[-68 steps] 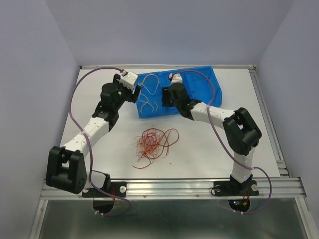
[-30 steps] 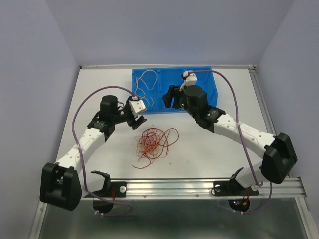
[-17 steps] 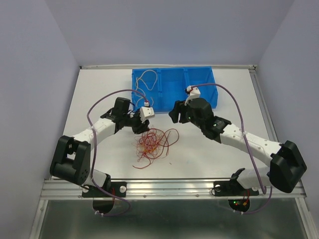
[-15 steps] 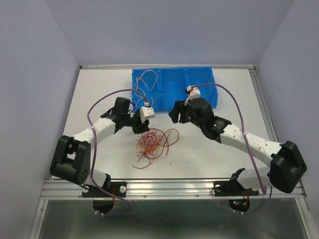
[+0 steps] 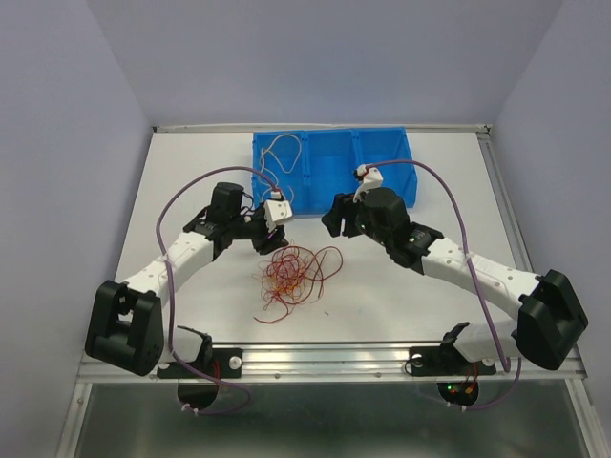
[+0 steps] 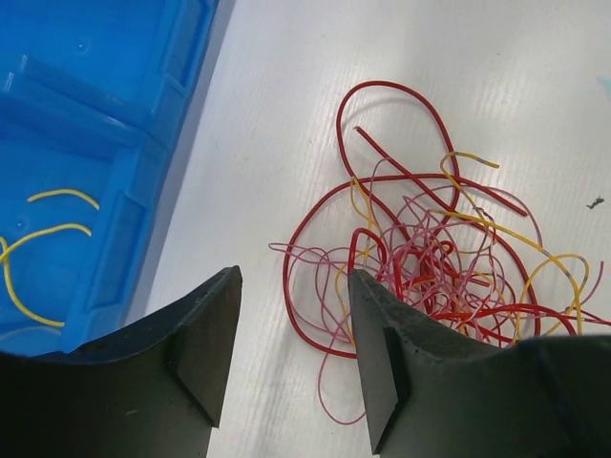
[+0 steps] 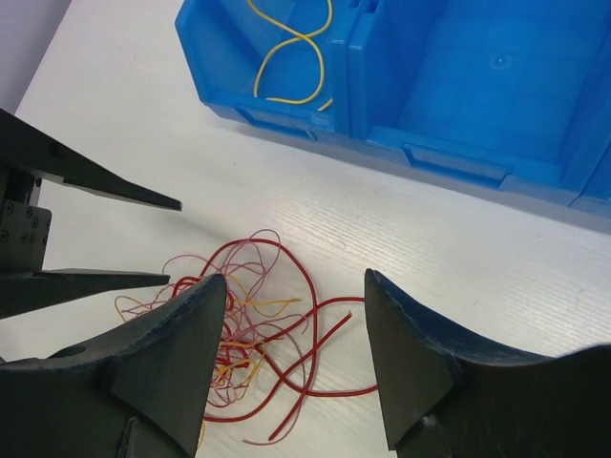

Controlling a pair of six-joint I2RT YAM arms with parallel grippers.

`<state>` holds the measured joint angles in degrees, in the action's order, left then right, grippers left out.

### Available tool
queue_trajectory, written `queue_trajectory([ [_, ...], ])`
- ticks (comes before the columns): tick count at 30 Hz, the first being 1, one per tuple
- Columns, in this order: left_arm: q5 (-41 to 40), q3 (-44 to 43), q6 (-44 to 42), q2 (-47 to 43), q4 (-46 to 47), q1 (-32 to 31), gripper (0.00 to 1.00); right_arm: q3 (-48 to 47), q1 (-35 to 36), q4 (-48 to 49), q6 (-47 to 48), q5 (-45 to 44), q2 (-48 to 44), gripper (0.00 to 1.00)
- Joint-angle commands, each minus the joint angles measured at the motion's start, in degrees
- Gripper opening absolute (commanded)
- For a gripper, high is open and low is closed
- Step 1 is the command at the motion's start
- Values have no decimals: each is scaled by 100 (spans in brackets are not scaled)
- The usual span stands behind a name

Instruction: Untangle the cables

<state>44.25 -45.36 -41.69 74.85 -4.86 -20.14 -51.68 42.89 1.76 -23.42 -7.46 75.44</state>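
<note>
White table [image 5: 191,172], cables [image 5: 291,272]; left tool's [image 7: 172,240] parted fingers [image 7: 95,179] from right wrist

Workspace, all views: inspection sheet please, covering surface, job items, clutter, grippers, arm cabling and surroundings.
Surface: white table, no spills seen.
Job's things: red, pink and orange cables tangled in one pile mid-table; pale yellow wires in the blue bin, left compartment.
Clutter: one dark speck beside the pile.
Grippers: left gripper open at the pile's edge; right gripper open near the bin's front wall; neither holds anything.
Cables: purple arm cables loop free of the pile.
Surroundings: lavender walls, metal rail at the near edge.
</note>
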Motion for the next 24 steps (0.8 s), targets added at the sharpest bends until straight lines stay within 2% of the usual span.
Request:
queue_trajectory([
  [1, 338, -113, -137, -67, -234, 1, 61, 26, 61, 220, -31, 78, -135, 65],
  [15, 488, -394, -533, 495, -718, -139, 49, 44, 52, 228, -31, 96, -205, 65],
  [19, 514, -535, -507, 671, -744, -209, 41, 53, 52, 228, -31, 79, -205, 65],
  [21, 541, -613, -506, 768, -797, -297, 21, 53, 61, 228, -31, 70, -205, 65],
  [22, 550, -640, -472, 785, -797, -315, 0, 53, 52, 220, -31, 70, -205, 65],
  [24, 567, -684, -419, 768, -779, -306, 0, 62, 52, 228, -31, 52, -214, 65],
])
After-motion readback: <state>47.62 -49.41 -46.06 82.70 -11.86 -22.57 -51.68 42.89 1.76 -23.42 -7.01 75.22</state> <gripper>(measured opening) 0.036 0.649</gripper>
